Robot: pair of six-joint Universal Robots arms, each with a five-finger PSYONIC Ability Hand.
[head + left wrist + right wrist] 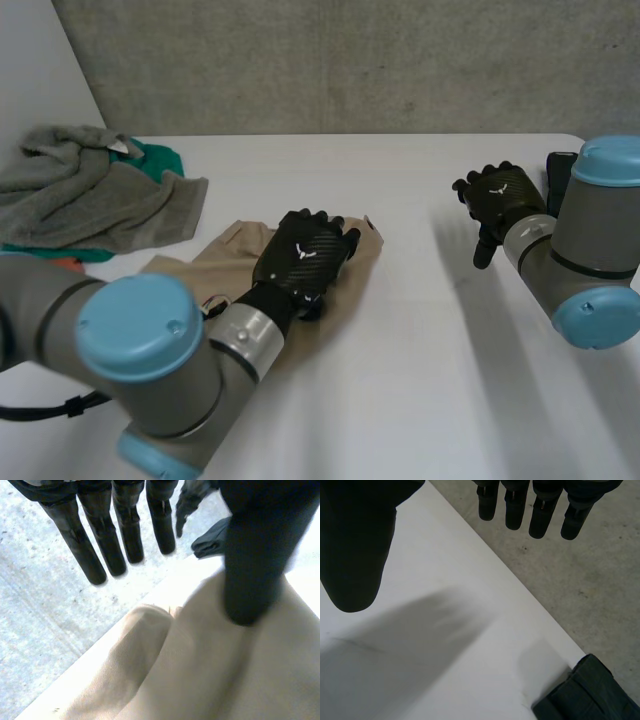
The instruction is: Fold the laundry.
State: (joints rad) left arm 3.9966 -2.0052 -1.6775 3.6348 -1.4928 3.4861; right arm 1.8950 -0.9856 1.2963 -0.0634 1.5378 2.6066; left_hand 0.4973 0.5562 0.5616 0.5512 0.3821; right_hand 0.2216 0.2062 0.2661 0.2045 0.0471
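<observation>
A beige garment (225,255) lies flat on the white table (420,340), left of the middle. My left hand (300,255) hovers over its far right part, near a corner. In the left wrist view the fingers (100,545) reach out straight past the garment's folded edge (150,625), while the thumb (250,575) hovers over the beige cloth. My right hand (500,195) hovers over bare table at the right, away from the garment. Its fingers (540,510) are straight and its thumb (355,545) is spread wide, with nothing held.
A heap of laundry sits at the far left: a grey towel (90,195) over a green cloth (160,157) and an orange one (65,265). A dark folded cloth (592,692) lies at the table's far right edge, beyond my right hand.
</observation>
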